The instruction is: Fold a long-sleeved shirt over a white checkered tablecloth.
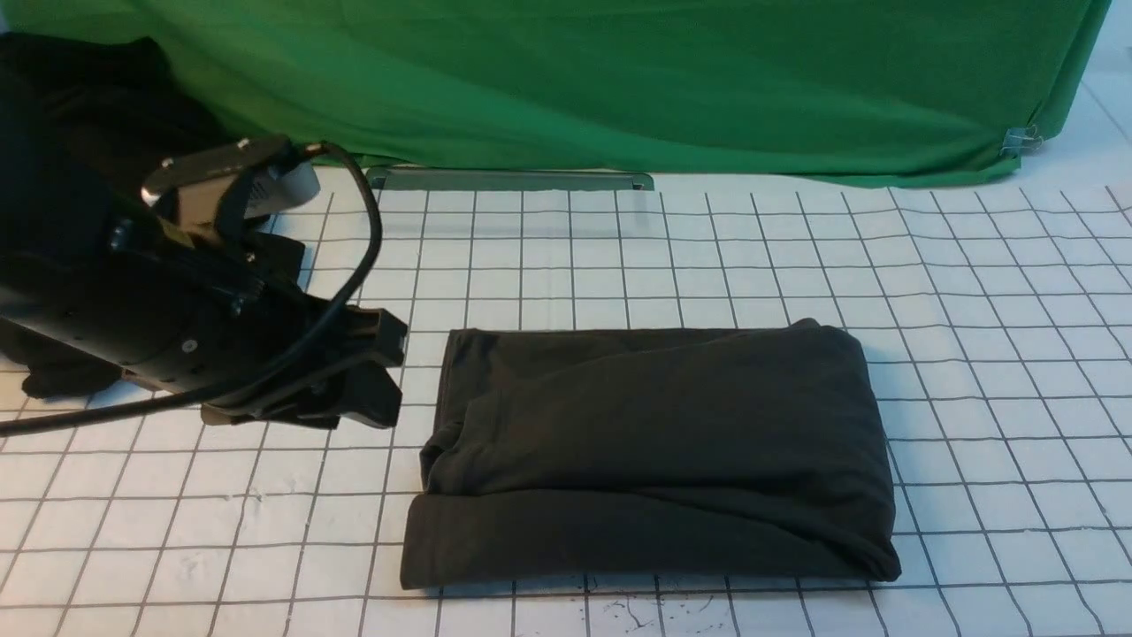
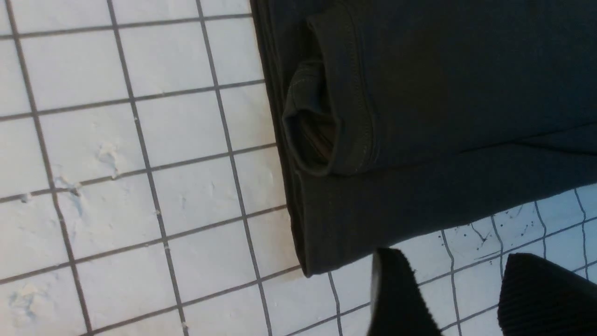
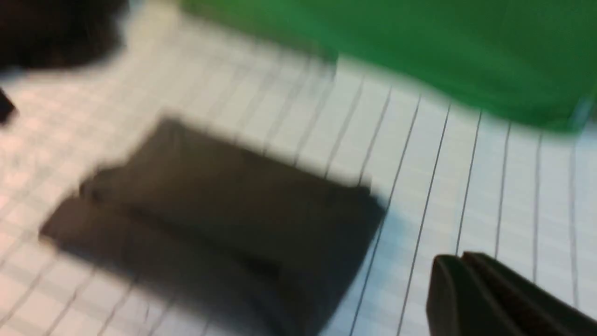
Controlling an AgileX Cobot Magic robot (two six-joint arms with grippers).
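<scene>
The long-sleeved shirt (image 1: 654, 451) lies folded into a dark rectangular bundle on the white checkered tablecloth (image 1: 990, 354). My left gripper (image 1: 389, 376) hovers just left of the bundle, its jaws apart with nothing between them. In the left wrist view the shirt (image 2: 419, 116) shows a rolled cuff at its edge, and the left gripper (image 2: 450, 270) stands open over bare cloth (image 2: 116, 186). The right wrist view is blurred: the shirt (image 3: 219, 219) lies off to one side, and the right gripper (image 3: 459, 261) is shut on nothing above the tablecloth (image 3: 466, 163). The right arm is outside the front view.
A bright green cloth (image 1: 619, 80) hangs along the back, with a metal bar (image 1: 508, 180) at its foot and a clip (image 1: 1021, 137) at the right. A black heap of plain cloth (image 1: 80, 115) sits at the far left behind my left arm.
</scene>
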